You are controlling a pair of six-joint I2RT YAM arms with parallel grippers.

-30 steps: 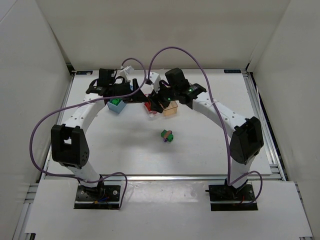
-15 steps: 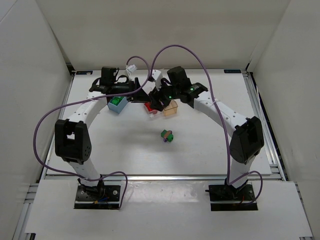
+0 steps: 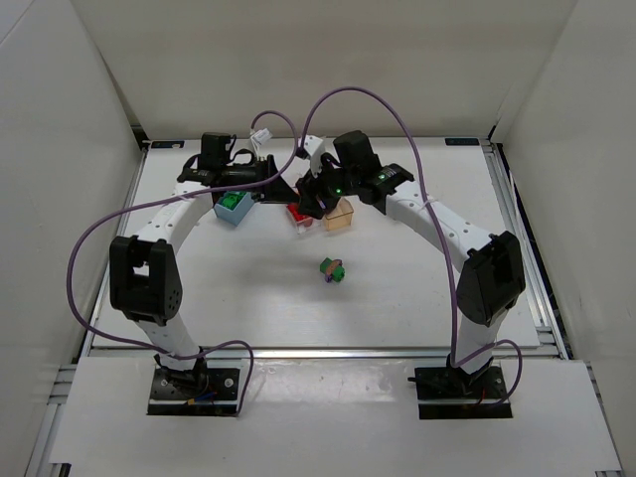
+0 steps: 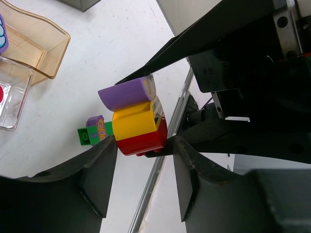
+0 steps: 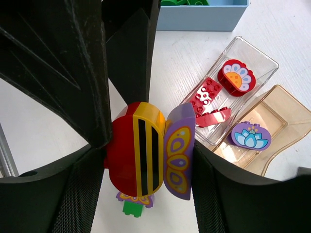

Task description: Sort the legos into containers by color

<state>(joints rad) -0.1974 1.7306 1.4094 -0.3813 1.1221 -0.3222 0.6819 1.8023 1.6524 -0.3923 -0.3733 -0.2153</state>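
Over the tabletop (image 3: 397, 298) near the clear bin (image 5: 257, 51), left pincer (image 4: 143, 141) is closing on and right pincer (image 5: 146, 150) clamps one red-yellow-purple brick stack (image 4: 138, 128) (held aloft), with green-and-purple bricks (image 3: 333, 269) lying loose below.

Stacked bricks (image 5: 148, 155) are seen in glossy plastic; the clear bin (image 5: 255, 56) and peach bin (image 5: 291, 116), in smooth translucent plastic.

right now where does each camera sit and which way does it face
Top: above and behind the bases, looking down at the table; left arm and right arm show.
Left wrist: on the left arm, looking past its fingers at the stack they are closing on.
Right wrist: on the right arm, looking down past its fingers at the same stack and clear bin.
Both wrist views share the stack.
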